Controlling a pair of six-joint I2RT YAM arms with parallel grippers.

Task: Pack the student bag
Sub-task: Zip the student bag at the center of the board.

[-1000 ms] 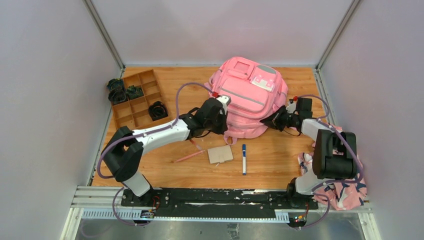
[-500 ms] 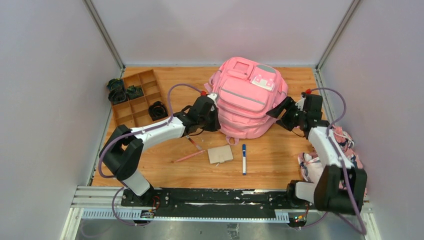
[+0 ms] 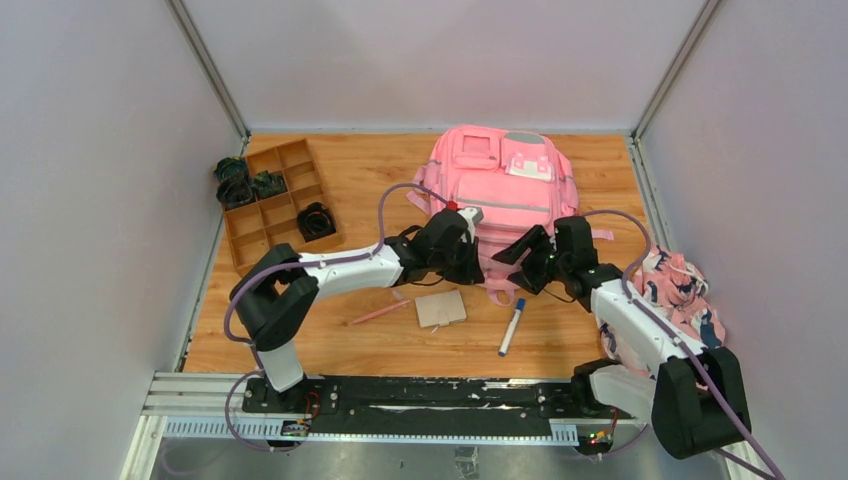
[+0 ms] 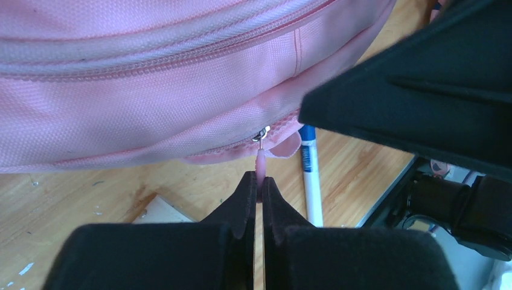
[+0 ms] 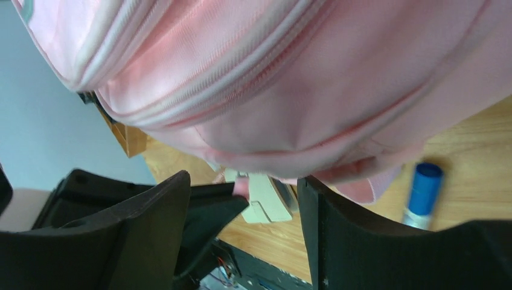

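Left arm (image 3: 345,268) and right arm (image 3: 640,325): white tubular links joined by bulky black joint housings; a lilac cable (image 3: 384,205) runs outside each arm in loose loops; a red fitting (image 3: 452,206) marks the left wrist; left gripper (image 4: 258,192) and right gripper (image 5: 241,184) carry matte black, wedge-shaped fingers; both bases bolt to a black rail (image 3: 430,392).

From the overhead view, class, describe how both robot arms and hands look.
The left arm and right arm have white links and black joints. A lilac cable loops along each. Left hand and right hand are black, with two wedge-shaped fingers each.
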